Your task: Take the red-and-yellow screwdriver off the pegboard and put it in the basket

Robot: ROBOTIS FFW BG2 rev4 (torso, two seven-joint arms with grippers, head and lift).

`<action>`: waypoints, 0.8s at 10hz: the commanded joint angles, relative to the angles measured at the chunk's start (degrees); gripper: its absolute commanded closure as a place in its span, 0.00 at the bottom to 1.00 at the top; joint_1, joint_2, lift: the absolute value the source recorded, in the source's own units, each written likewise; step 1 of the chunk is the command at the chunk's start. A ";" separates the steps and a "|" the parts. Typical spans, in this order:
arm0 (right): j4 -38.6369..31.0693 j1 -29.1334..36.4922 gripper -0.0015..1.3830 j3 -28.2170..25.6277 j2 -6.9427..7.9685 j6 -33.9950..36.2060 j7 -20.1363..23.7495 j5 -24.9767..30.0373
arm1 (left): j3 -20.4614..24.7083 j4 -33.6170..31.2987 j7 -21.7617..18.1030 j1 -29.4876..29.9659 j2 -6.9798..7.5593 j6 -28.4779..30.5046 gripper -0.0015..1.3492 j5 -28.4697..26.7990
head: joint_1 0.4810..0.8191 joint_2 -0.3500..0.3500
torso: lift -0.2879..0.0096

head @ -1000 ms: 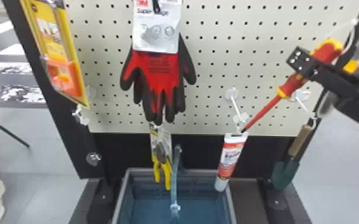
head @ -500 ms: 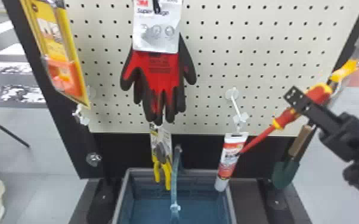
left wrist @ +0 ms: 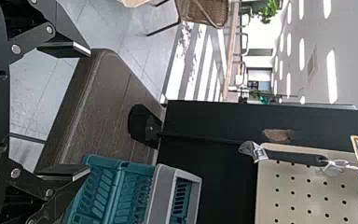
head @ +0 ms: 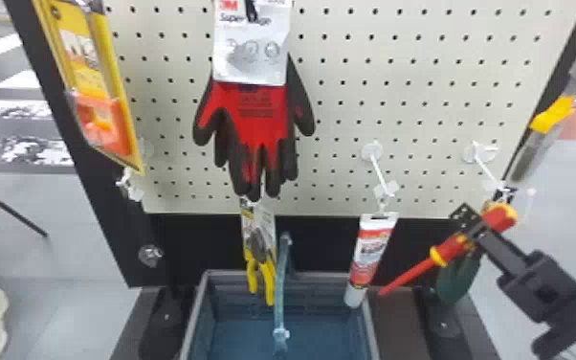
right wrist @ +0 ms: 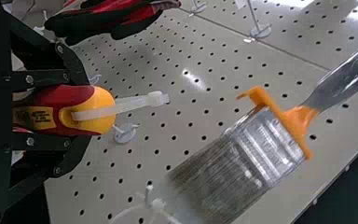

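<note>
Right fingers [head: 504,245] closed on screwdriver [head: 439,256], tip near basket's edge [head: 371,330], left fingers [left wrist: 63,49] wide apart

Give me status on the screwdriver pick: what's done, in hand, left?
Done, by the look of it: screwdriver off the pegboard; its white tie sticks out with no hook through it.
In hand: right gripper is clamped on the handle, shaft slanting down, tip to the right of the basket.
Left: carry it over the rim, lower, release.
</note>
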 commanded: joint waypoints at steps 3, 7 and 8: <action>7.19 1.12 0.81 3.06 1.26 -3.88 0.08 0.42 | 0.02 0.74 0.00 -0.19 -0.17 -0.50 0.29 0.08 | 0.20 0.50 | 0.63; 12.54 1.85 0.82 6.75 2.05 -9.59 -0.10 0.50 | 0.02 1.02 0.00 -0.19 -0.26 -0.85 0.29 0.25 | 0.20 0.50 | 0.63; 13.66 2.35 0.82 8.15 2.31 -11.44 -0.89 0.24 | 0.02 1.16 -0.09 -0.31 -0.26 -0.94 0.29 0.25 | 0.20 0.50 | 0.63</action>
